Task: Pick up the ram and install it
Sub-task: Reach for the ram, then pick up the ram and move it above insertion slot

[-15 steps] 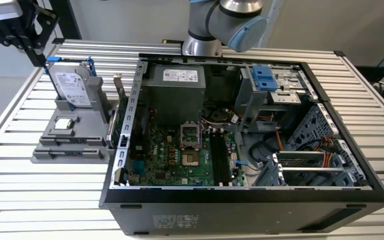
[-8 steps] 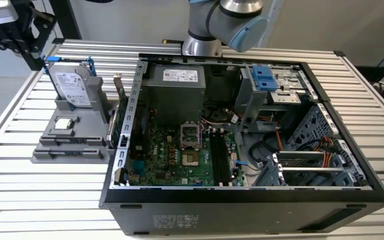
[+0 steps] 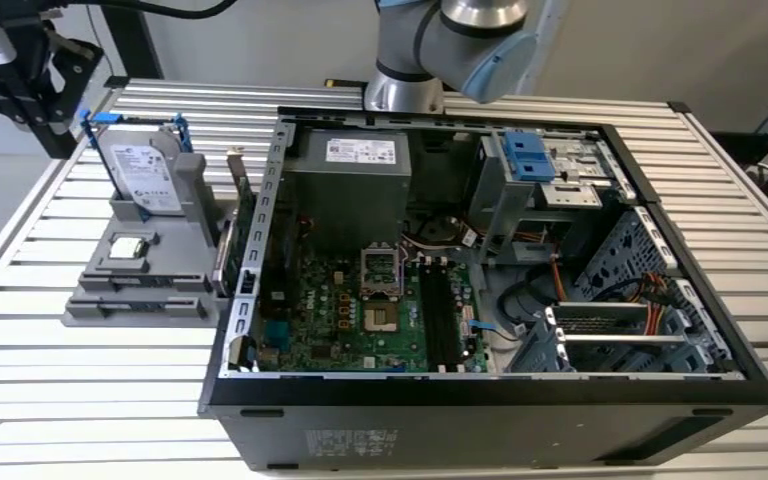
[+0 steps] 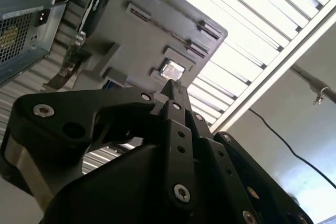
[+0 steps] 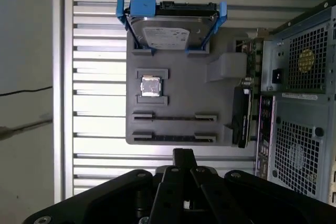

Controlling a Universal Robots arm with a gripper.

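So the hand (image 5: 182, 155) has its fingers pressed together at the tip with nothing between them, same story in both wrist views. It hangs over the bench (image 3: 37, 390), and in the first wrist view the tip lines up just off the edge of the grey holder (image 5: 184, 93), on the side with the two long slots.

The ram (image 5: 173, 138) looks to be the thin dark strip sitting edge-on in the slot nearest the hand. It's too slim to be sure.

Further along the holder there's a small square chip (image 5: 151, 85), then the hard drive (image 5: 168, 32) standing up at the far edge. A card (image 5: 242, 116) stands on the holder's edge, right by the case (image 3: 491, 430).

The other three sides of the holder have bare slats around them. The case is open on top, and its black slots (image 3: 438, 320) have room above.
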